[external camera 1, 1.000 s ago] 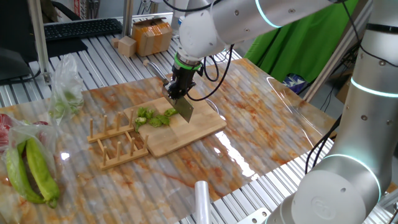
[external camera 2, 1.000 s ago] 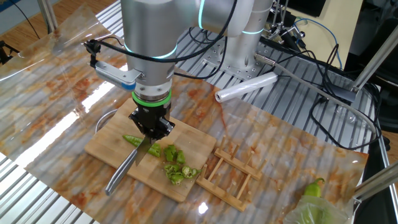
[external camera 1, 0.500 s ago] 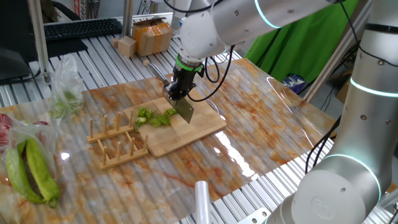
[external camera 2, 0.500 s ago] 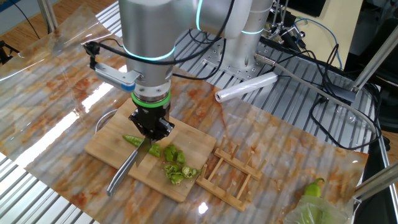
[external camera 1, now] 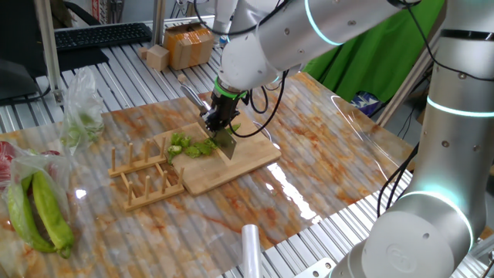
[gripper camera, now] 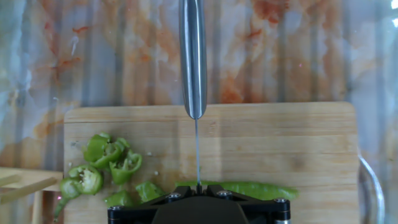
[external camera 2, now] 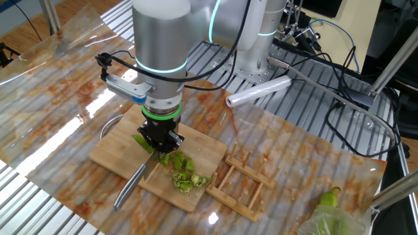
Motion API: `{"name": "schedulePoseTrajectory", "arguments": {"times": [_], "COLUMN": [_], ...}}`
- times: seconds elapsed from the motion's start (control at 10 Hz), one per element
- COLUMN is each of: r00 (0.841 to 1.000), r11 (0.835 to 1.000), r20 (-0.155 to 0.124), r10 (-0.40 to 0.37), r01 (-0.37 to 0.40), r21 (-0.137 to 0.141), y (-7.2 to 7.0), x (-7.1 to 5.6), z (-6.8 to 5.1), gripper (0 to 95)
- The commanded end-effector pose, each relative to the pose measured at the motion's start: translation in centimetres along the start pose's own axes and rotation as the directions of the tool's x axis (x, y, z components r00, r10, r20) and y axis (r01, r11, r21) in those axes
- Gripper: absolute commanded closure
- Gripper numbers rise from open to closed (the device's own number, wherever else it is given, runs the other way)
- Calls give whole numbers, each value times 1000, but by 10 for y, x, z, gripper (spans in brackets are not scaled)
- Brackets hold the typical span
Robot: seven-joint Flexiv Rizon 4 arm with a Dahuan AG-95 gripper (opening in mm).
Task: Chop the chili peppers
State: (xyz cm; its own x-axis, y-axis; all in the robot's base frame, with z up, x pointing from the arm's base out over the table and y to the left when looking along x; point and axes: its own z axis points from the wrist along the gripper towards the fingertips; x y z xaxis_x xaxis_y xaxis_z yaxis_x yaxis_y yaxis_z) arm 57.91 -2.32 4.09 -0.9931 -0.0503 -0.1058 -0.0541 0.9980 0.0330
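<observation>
Slices (gripper camera: 106,163) lie heaped on the left of the board (gripper camera: 286,143) in my hand view, so a fair part of the chili is already cut. Right of them the uncut length (gripper camera: 255,189) lies flat, its pointed tip toward the board's right end, and that piece is what I judge remains. My gripper (external camera 2: 162,140) holds the knife (gripper camera: 193,59) clenched in its jaws, blade edge down into the chili where slices meet whole pepper; handle juts past the board's far edge.

From one fixed view, left to right: bagged peppers (external camera 1: 37,210) and a clear bag (external camera 1: 81,112) near the tabletop's left edge, a wooden rack (external camera 1: 143,176) just beside the board, then bare marbled sheet to the right edge. A plastic roll (external camera 1: 251,247) sits at the near edge. Beyond the tabletop are a keyboard (external camera 1: 100,35), boxes (external camera 1: 187,43) and green cloth (external camera 1: 363,58).
</observation>
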Motion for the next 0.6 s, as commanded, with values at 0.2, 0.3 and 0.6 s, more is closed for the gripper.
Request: {"name": "schedulePoseTrajectory", "arguments": {"times": [0.2,0.3,0.6], "r00": [1000,1000,1000], "r11": [1000,1000,1000], "r20": [1,1,4], "r10": [2,3,12], "r01": [-2,-3,-12], "r21": [-3,-3,-17], "y": [2,1,2], "x": [0,1,2], "z": [5,2,-5], "gripper": [950,950,950]}}
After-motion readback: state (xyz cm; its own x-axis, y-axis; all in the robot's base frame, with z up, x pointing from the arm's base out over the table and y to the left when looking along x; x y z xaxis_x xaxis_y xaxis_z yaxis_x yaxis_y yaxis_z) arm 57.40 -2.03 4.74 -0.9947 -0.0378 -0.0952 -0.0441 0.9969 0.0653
